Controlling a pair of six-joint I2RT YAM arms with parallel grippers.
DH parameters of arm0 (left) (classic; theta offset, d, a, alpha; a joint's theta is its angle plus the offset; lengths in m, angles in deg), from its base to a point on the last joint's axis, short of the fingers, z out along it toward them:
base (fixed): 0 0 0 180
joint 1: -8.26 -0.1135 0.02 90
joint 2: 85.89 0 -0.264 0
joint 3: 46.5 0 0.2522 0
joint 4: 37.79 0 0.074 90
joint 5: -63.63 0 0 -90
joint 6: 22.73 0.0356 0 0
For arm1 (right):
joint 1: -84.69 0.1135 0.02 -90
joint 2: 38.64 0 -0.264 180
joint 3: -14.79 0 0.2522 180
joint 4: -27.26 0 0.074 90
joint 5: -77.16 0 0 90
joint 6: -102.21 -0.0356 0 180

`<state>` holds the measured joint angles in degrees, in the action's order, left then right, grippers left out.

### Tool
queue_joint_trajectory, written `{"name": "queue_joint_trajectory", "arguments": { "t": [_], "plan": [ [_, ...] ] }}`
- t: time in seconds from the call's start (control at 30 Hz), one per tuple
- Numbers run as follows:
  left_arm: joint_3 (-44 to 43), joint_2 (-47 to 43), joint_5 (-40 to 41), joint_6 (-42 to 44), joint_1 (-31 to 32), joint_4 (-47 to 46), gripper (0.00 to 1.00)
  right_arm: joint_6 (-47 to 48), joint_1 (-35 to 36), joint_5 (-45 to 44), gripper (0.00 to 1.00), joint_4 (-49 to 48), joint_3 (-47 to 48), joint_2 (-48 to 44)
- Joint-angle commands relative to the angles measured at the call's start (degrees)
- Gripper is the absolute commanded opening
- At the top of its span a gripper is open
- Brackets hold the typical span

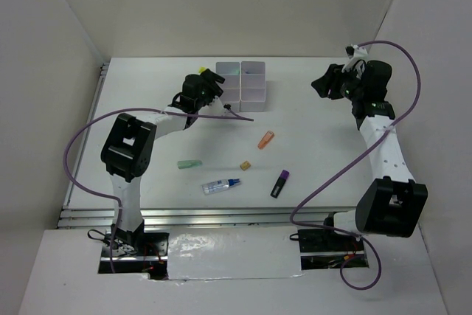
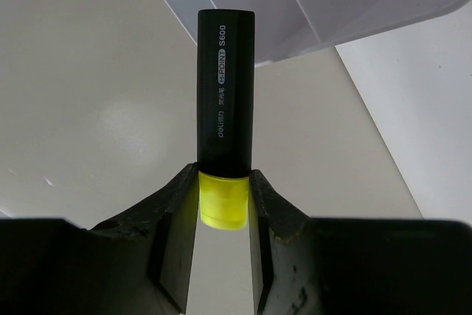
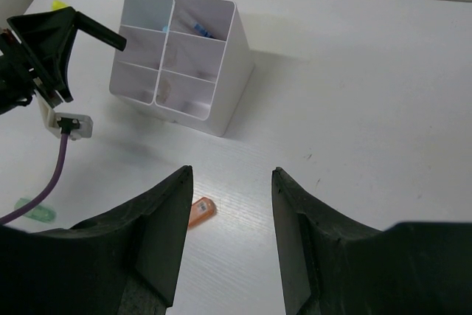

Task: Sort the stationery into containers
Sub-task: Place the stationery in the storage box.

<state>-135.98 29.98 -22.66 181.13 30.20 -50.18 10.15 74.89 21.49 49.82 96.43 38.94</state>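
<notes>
The yellow-black marker (image 2: 225,94) is sitting tight in the left claw (image 2: 223,182). The claw is squeezing the marker's yellow end, and the black body is sticking out past the fingers. In the top view this pair is hanging left of the middle and toward the top, right at the left wall of the white bins (image 1: 242,85). The marker's black end is already over the left bins. To do this step well, the arm is probably going to need to carry the marker right over one open square and tip it down. It should let go only when the marker's end is inside the walls, so it is not bouncing off a rim. A slow move is looking wise, since the claw is gripping only the short yellow end. Lower on the counter (image 1: 332,160), an orange marker (image 1: 266,139), a green marker (image 1: 189,164), a tiny tan block (image 1: 245,164), a white tube with blue cap (image 1: 220,185) and a purple marker (image 1: 279,183) are lying loose and waiting. The right claw (image 3: 230,175) is about half open, holding nothing, and hanging well apart from the bins at the upper right of the top view.
</notes>
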Motion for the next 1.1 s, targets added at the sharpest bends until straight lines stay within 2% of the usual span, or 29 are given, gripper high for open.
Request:
{"name": "queue_joint_trajectory", "arguments": {
  "t": [0.0, 0.3, 0.67, 0.77, 0.9, 1.0, 1.07],
  "plan": [
    [-2.1, -0.3, -2.2, 4.6, 0.2, -2.3, 0.20, 0.2, -0.5, -0.3, 0.54, -1.9, 0.2, -2.3],
    [-4.6, 1.9, -2.9, 5.1, 1.4, -2.0, 0.31, 0.6, -0.6, -0.6, 0.54, -1.8, 0.2, -2.0],
    [-8.7, 5.0, -2.3, 6.6, 2.1, 1.3, 0.38, 0.8, -1.1, -0.5, 0.54, -1.3, 0.2, -1.9],
    [-8.3, 5.2, -2.7, 6.7, 2.1, 0.5, 0.44, 0.8, -1.3, -0.3, 0.54, -1.2, 0.4, -1.6],
    [-8.7, 4.7, -3.1, 5.7, 2.2, 0.5, 0.61, 0.9, -1.3, -0.1, 0.54, -1.0, 0.9, -1.0],
    [-9.4, 4.1, -3.1, 4.8, 2.6, 1.2, 0.69, 0.9, -1.3, 0.3, 0.54, -0.8, 1.3, -0.7],
    [-9.6, 3.3, -2.9, 4.1, 2.8, 1.5, 0.70, 1.1, -1.3, 0.5, 0.54, -0.4, 1.6, -0.2]
  ]
}}
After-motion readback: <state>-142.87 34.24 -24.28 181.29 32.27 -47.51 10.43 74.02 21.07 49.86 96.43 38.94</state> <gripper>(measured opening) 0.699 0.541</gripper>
